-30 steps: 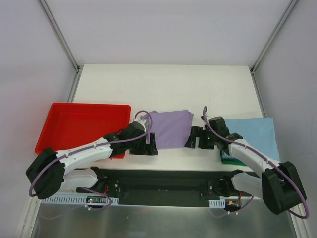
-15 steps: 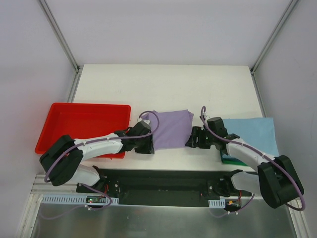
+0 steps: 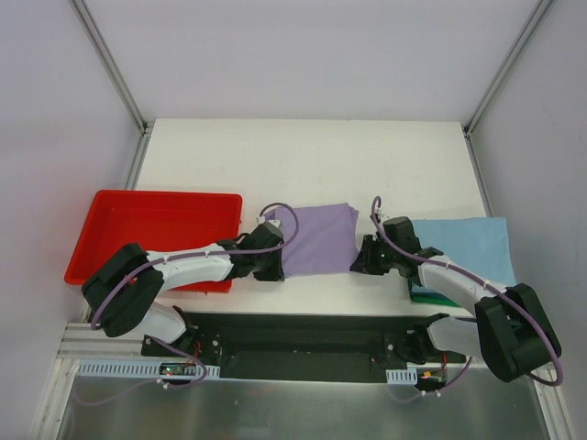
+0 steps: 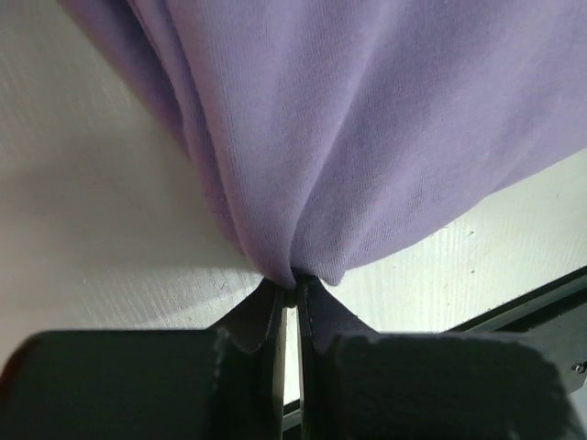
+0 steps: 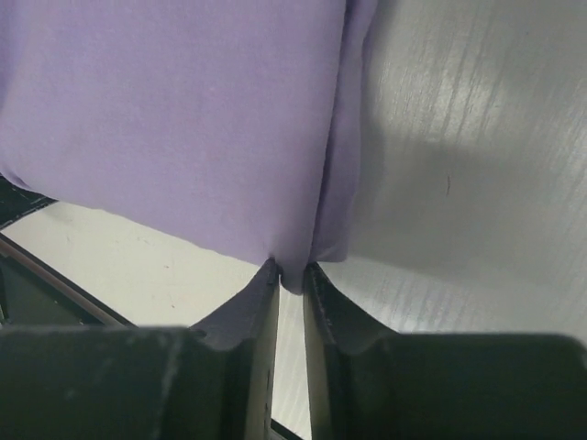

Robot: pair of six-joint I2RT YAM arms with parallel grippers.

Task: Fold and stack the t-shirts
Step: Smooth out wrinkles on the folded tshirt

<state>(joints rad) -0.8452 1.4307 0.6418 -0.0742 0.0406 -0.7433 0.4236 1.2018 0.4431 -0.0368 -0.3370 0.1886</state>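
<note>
The folded lavender t-shirt (image 3: 316,238) lies at the table's front middle. My left gripper (image 3: 273,267) is shut on its near left corner; the cloth (image 4: 367,156) bunches into the fingertips (image 4: 275,302). My right gripper (image 3: 359,258) is shut on the near right corner, and the purple fabric (image 5: 183,128) is pinched between its fingers (image 5: 323,302). A light blue t-shirt (image 3: 468,246) lies flat at the right, on top of a dark green t-shirt (image 3: 424,295) of which only an edge shows.
A red plastic tray (image 3: 151,234) sits at the left, its near right corner under the left arm. The black base rail (image 3: 303,335) runs along the table's near edge. White walls and metal posts enclose the table.
Both grippers moved down onto the lavender t-shirt's near corners and shut on the cloth. A second ago both stood open over those corners.
</note>
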